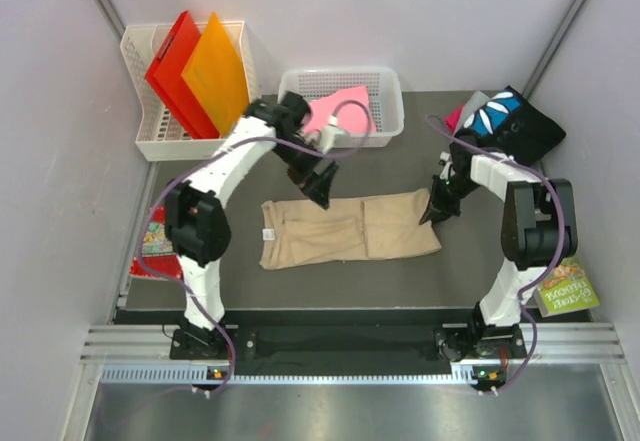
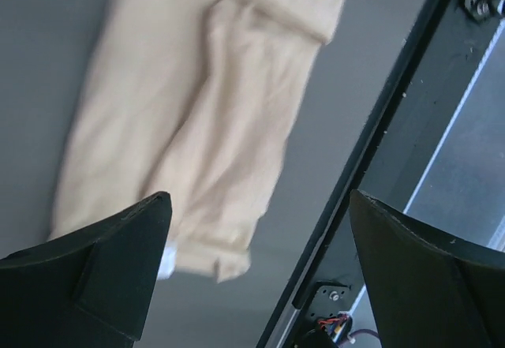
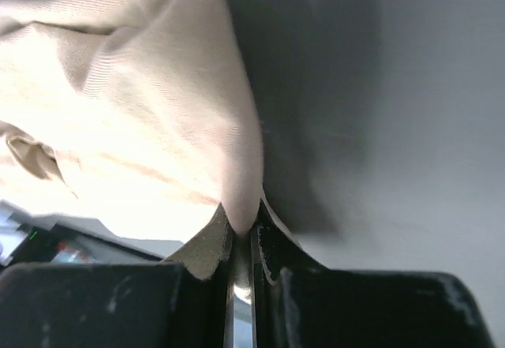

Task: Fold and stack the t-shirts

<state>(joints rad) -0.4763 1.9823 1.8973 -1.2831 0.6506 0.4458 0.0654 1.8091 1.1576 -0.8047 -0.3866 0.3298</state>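
Folding is sitting at an early stage. The tan t-shirt (image 1: 350,229) is lying flat across the middle of the tabletop (image 1: 300,286), narrowed into a long band with its sides apparently turned in, but not yet doubled into a compact packet. The right hand (image 1: 433,215) is pinching the shirt's right end, its fingers closed tight on a peak of cloth. The left hand (image 1: 322,189) is hovering over the shirt's far edge, spread wide and gripping nothing. The pink t-shirt (image 1: 335,111) is waiting in the white basket (image 1: 392,96) at the back, and the black printed t-shirt (image 1: 515,121) is lying crumpled at the far right corner. No stack is showing anywhere, so most of the work appears to be ahead.
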